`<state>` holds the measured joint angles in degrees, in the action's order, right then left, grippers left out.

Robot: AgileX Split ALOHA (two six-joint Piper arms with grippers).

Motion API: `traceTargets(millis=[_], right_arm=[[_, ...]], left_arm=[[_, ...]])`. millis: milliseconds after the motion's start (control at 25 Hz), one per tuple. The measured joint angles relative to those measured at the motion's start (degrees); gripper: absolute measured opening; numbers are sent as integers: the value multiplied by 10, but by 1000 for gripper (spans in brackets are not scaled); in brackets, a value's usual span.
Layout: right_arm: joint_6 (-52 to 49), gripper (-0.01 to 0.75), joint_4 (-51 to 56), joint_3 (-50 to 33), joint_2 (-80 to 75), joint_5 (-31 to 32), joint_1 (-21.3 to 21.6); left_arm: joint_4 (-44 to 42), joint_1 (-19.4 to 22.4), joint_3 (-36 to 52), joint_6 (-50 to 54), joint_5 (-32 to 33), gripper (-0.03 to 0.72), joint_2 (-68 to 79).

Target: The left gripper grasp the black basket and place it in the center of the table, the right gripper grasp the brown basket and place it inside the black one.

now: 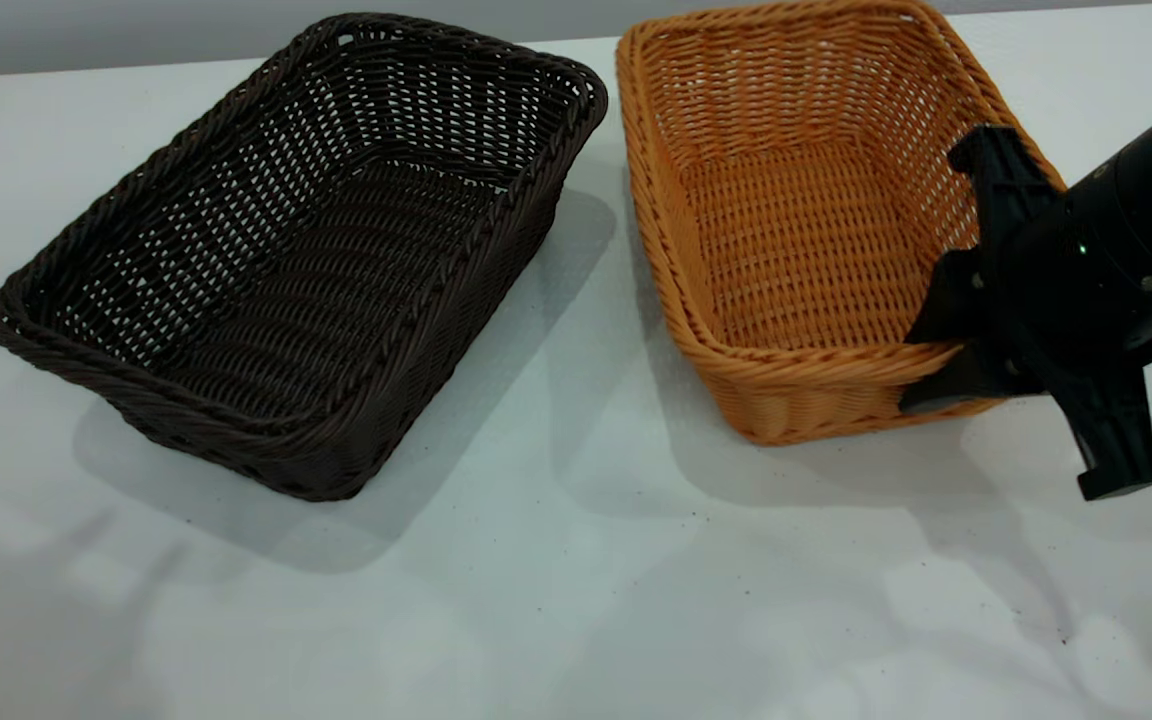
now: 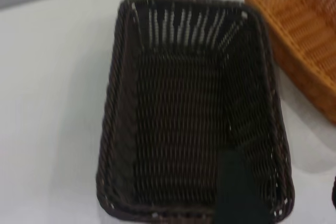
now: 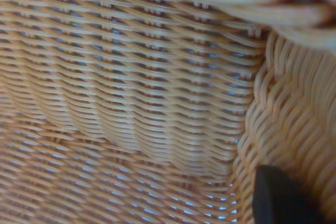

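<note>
**Two woven baskets on a white table, right gripper at the orange one**

A rectangular, very dark brown-black wicker-style basket (image 1: 301, 255) sits on the plain white, flat tabletop (image 1: 576, 580), toward the left of the exterior view. Its rim is a thick braid, and its sloping sides are an open weave that lets the white surface show through in small gaps.

Just beside it, apart by a narrow strip of table, stands a rectangular orange-tan wicker-style basket (image 1: 786, 230) of the same shape, with a braided rim and tighter, ribbed weave.

The black right gripper (image 1: 921, 370), with flat wedge-shaped fingers on a bulky black arm, is at the orange basket's near right corner. One finger lies inside the wall and one outside, straddling the rim; whether they are pressing on it cannot be told.

In the left wrist view, a dark finger (image 2: 239, 190) of the left gripper shows over the near end of the dark basket; its grip state cannot be told.
</note>
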<state>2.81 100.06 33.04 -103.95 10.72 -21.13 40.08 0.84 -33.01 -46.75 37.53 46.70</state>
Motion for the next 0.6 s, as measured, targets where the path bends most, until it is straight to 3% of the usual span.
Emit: traceTargets(millis=[200,600], right_arm=[[22,108,-1,-1,38,-28,28],[203,108,-39,-1,164,2,140]], left_arm=[[32,-30,7,1,-37,373,39],[30,-165,7,1,-144,373,166]])
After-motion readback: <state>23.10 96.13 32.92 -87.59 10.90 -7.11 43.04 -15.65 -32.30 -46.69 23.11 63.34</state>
